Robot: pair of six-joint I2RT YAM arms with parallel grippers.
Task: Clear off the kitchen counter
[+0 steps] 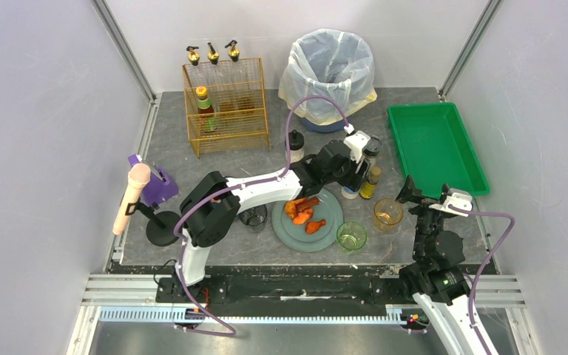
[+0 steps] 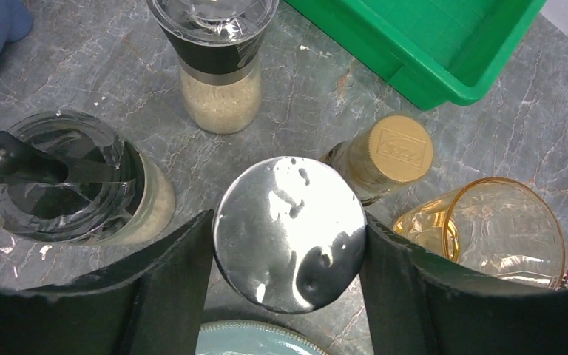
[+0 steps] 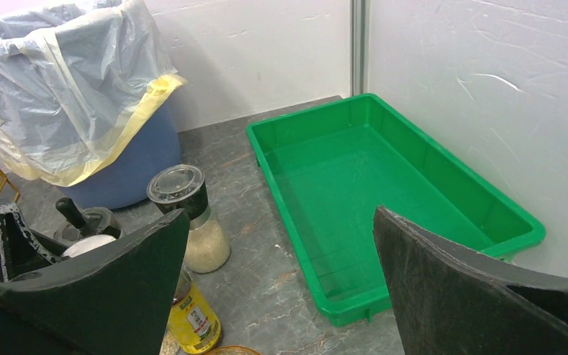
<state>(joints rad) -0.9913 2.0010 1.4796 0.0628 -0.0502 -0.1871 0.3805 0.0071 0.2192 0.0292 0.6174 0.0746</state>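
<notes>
Little cleared, by the look of it. The tabletop (image 1: 170,133) fills the cell in front of both arms and carries a plate (image 1: 327,238) of orange food, a green glass (image 1: 351,236), an amber glass (image 1: 388,213) and several bottles. The green tray (image 1: 433,148) is empty.

Left gripper (image 2: 288,222): part-open, flanking a silver-capped jar (image 2: 290,244); whether it has a hold cannot be told.

Right gripper (image 3: 281,218): wide open, holding nothing.
</notes>
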